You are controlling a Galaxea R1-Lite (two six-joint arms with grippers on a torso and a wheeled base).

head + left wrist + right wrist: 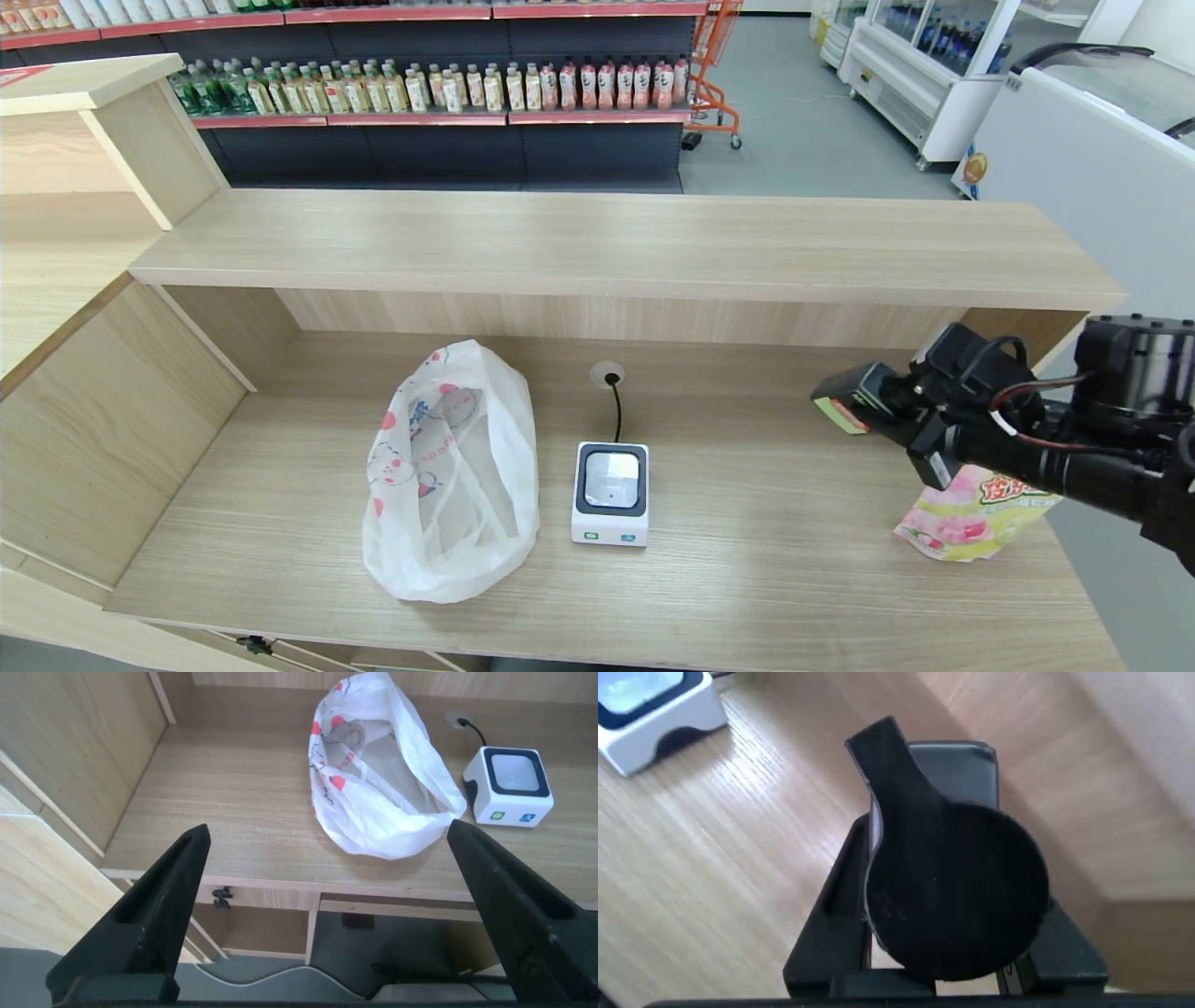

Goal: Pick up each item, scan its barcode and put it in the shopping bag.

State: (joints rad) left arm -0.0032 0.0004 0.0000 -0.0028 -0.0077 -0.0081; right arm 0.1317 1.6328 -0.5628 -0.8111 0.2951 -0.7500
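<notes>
A white plastic shopping bag (450, 478) (378, 775) lies open on the counter (794, 569), with the white scanner (611, 492) (509, 784) (649, 714) just to its right. My right gripper (887, 403) hovers above the counter's right side, pointing toward the scanner, shut on a small dark box (842, 409) (957, 765) with a green and red end. A pink pouch (971, 521) leans on the counter under that arm. My left gripper (327, 835) is open and holds nothing, hanging off the counter's front edge near the bag.
A raised wooden ledge (607, 243) overhangs the back of the counter, and a wooden side wall (112, 439) closes its left. The scanner's cable (616, 411) runs back to a hole. Store shelves and freezers stand beyond.
</notes>
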